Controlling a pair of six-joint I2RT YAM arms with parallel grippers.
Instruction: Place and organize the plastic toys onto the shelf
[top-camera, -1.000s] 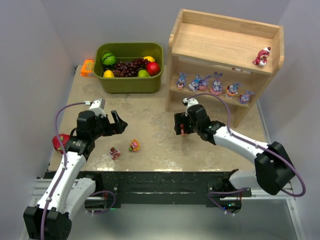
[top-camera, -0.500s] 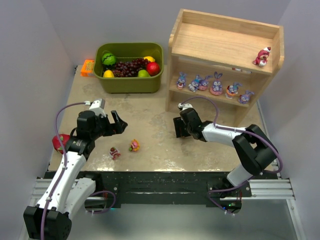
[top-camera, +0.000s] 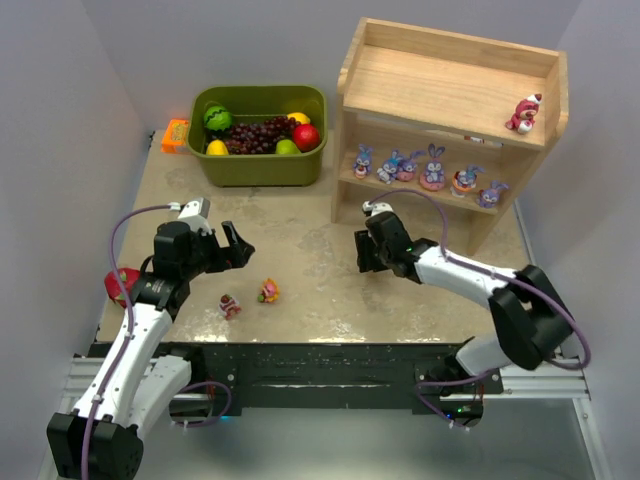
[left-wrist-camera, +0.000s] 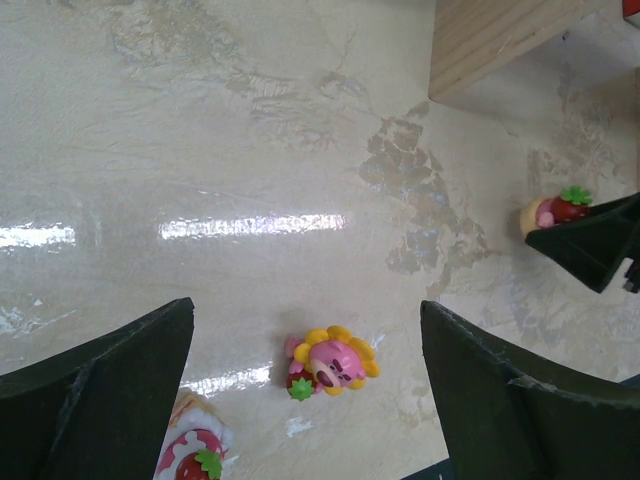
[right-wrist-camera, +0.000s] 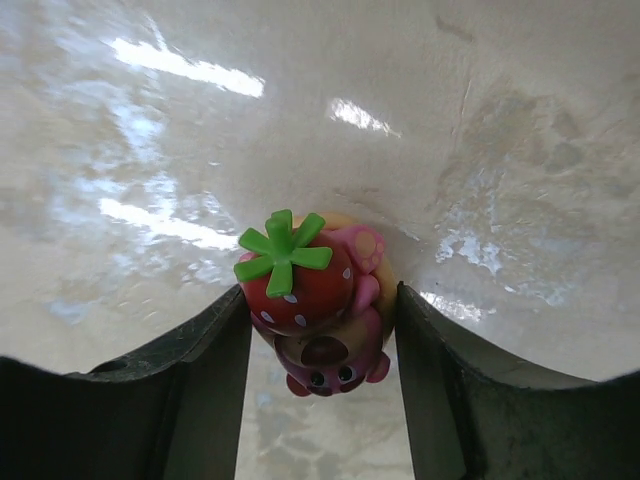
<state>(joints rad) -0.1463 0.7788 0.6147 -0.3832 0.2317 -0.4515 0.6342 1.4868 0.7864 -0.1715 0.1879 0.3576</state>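
My right gripper (top-camera: 367, 253) is shut on a pink-red strawberry-topped bear (right-wrist-camera: 300, 285), one finger against each side, just above the table in front of the shelf's left foot. The bear also shows in the left wrist view (left-wrist-camera: 556, 211). My left gripper (top-camera: 240, 245) is open and empty, above a pink bear with a yellow flower top (left-wrist-camera: 333, 362) lying on the table (top-camera: 268, 291). A strawberry-cake bear (top-camera: 229, 305) lies beside it. The wooden shelf (top-camera: 450, 80) holds several blue-purple bunnies (top-camera: 433, 167) on its lower tier and a hat bear (top-camera: 524, 113) on top.
An olive-green bin (top-camera: 260, 165) with fake fruit stands at the back left, with an orange object (top-camera: 175, 135) beside it. A red-pink fruit (top-camera: 122, 283) lies at the table's left edge. The shelf's corner shows in the left wrist view (left-wrist-camera: 490, 35).
The right arm has changed its elbow pose and its gripper has moved down slightly, still round the strawberry bear. The left arm has not moved.
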